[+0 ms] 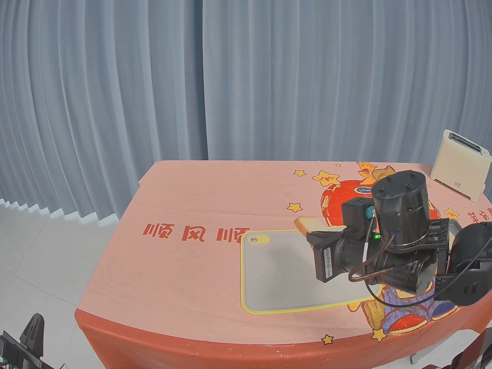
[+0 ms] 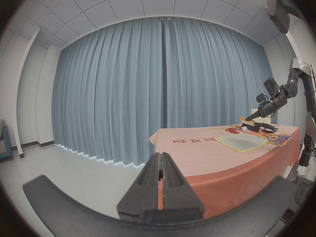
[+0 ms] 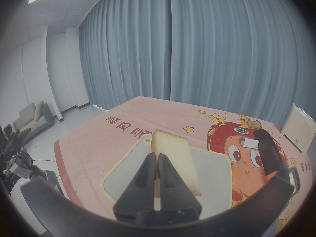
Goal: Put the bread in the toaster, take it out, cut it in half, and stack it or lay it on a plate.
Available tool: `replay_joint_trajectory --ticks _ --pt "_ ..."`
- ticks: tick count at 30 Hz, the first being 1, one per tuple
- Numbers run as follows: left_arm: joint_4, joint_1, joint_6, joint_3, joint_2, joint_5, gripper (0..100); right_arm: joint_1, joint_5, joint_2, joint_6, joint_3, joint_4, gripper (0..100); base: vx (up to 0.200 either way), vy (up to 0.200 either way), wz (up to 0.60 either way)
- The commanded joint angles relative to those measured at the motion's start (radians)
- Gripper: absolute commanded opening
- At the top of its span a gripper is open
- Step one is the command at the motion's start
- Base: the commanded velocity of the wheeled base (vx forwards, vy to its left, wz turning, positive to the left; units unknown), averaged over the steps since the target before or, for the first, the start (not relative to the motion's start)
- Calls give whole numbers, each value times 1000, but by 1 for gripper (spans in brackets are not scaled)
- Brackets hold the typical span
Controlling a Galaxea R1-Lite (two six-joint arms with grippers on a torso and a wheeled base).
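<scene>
- L gripper (image 2: 160,160): low, off the table (image 1: 179,283), at abt 8 o'clock of it in head view; jaws pressed together, nothing held
- Table: pink cloth w/ red characters near centre, stars + apple cartoon print toward 3 o'clock; grey-blue curtain (image 1: 205,67) behind, at 12 o'clock
- Cutting board (image 1: 277,278): grey, yellow rim, flat on cloth just right of the characters; hanging hole in its 11 o'clock corner
- Bread (image 1: 306,225): one slice, pale face w/ brown crust; pinched at one end by R gripper, free end pointing to abt 10 o'clock; tilted; over the board's 1 o'clock corner; L wrist view shows it raised clear of the board
- R gripper (image 3: 157,158): jaws clamped on the slice's near end; arm comes in from 3 o'clock, wrist hanging over the board's right edge
- Black oblong item (image 3: 268,152): lies on the apple print, at 3 o'clock of the board, white tag at one end; can't tell what it is
- Toaster (image 1: 459,165): cream, upright, slot facing up; at table's 2 o'clock corner, well apart from board and bread
</scene>
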Motion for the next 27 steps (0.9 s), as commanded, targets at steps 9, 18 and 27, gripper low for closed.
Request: replay_joint_trajectory --ticks 9,18,27 --pt "0 0 0 18 -7 0 0 2 4 -145 2 105 -5 0 0 0 0" --pt "0 0 0 18 -7 0 0 2 4 -161 25 130 -5 0 0 0 0" --pt "0 0 0 18 -9 0 0 2 4 -168 45 143 -7 0 0 0 0"
